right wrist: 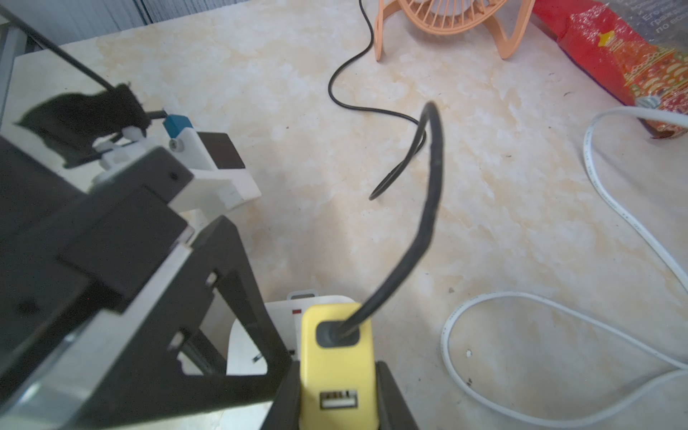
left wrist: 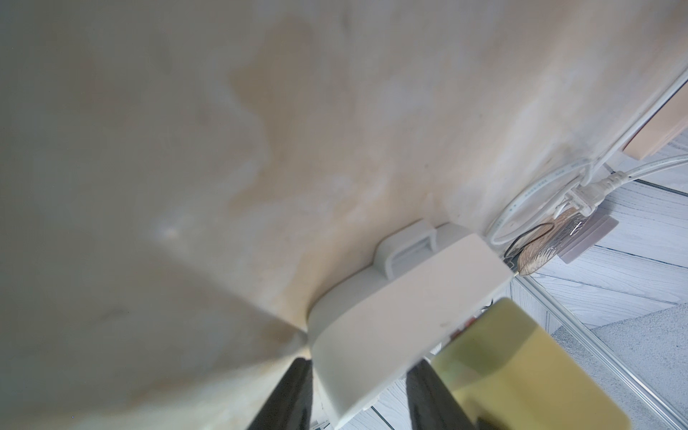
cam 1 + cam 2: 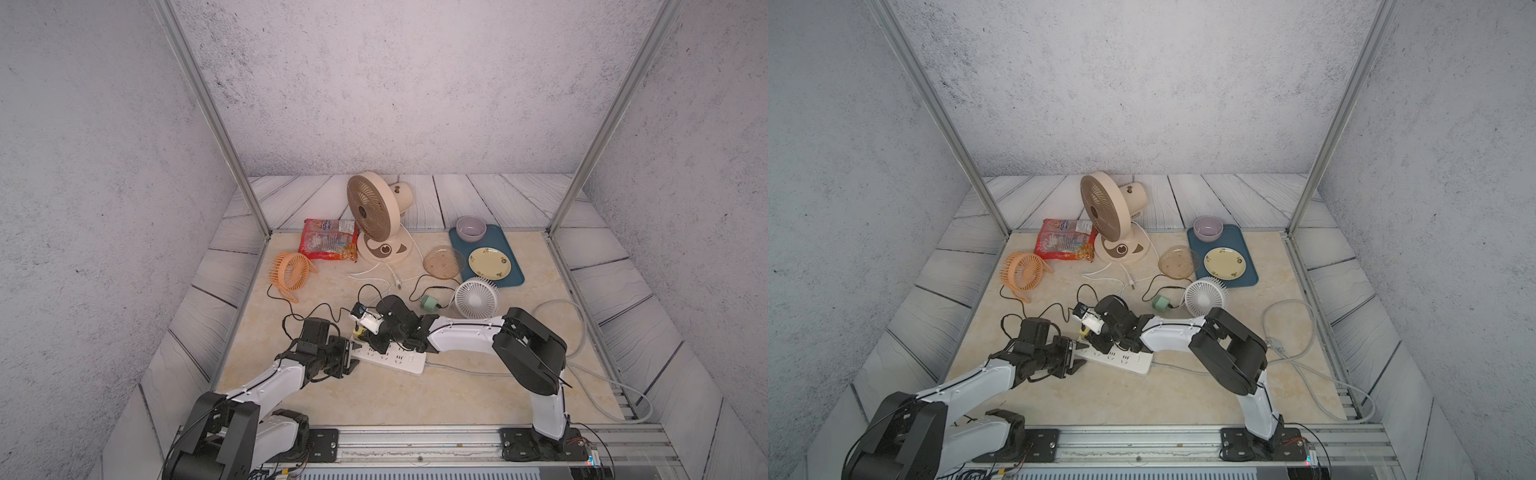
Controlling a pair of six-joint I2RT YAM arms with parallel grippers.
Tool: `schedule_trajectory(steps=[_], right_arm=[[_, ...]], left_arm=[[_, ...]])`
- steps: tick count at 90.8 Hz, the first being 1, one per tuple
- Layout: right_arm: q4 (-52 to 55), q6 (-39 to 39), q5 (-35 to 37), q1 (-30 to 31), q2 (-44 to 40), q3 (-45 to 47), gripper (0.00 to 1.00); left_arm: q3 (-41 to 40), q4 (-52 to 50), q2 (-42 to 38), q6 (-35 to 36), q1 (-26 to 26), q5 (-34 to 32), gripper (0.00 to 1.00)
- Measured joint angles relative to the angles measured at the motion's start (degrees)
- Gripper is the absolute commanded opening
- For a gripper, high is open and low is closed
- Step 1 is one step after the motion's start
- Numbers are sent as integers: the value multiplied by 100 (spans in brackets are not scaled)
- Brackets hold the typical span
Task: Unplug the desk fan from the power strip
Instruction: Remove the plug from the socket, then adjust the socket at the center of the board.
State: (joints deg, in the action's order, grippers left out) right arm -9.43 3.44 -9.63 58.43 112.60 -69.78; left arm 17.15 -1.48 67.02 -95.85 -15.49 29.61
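Power strip (image 3: 397, 359) end tight in left end effector (image 3: 354, 355); yellow plug (image 1: 329, 359) tight in right end effector (image 1: 337, 376).

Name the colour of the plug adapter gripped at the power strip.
The adapter is yellow, with a black cord entering it; clearest in the right wrist view.

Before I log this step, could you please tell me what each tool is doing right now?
Left tool: closed on the power strip, at its end.
Right tool: closed on the yellow plug.
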Motion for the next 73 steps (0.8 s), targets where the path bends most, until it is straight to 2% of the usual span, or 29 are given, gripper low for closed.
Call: schedule_trajectory(steps=[19, 37, 53, 61, 73], right_arm=[[-332, 33, 116, 13, -232, 256, 0], [-1342, 63, 179, 13, -903, 192, 0], [-1482, -66, 435, -4, -813, -160, 0], [-1226, -291, 518, -31, -531, -461, 0], [-691, -815, 457, -177, -24, -997, 0]], left_arm=[[-13, 22, 11, -2, 0, 31, 46], [-15, 33, 26, -2, 0, 48, 46], [48, -74, 7, 59, 0, 11, 47], [214, -603, -240, 197, -13, -190, 53], [634, -2358, -901, 623, -11, -863, 62]])
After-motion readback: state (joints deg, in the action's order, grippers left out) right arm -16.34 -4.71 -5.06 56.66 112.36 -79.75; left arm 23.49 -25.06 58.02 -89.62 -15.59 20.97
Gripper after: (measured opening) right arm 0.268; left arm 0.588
